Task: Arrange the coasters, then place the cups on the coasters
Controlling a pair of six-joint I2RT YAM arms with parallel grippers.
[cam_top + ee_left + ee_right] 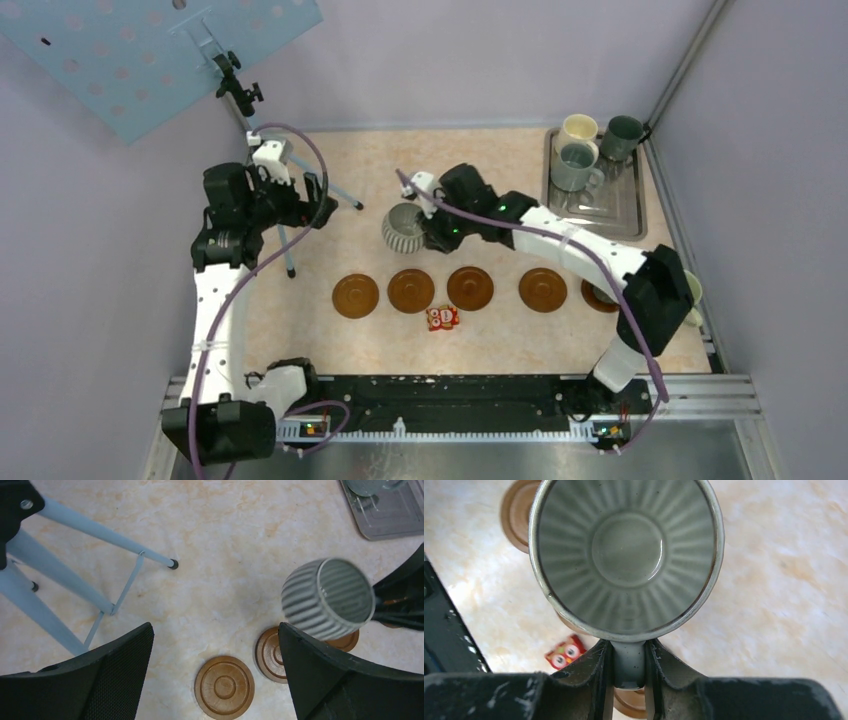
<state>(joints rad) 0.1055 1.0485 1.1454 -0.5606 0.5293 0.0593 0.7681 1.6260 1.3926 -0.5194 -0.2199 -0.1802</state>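
Between lilac walls (450, 60), coasters (470, 288) line a marbled tabletop (480, 170).

No legible text; the red packet (441, 318) shows only an owl face.

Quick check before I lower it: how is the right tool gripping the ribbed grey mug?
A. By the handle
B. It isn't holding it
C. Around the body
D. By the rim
A: in the right wrist view the right tool is shut on the handle of the ribbed grey mug, one finger on each side of it.
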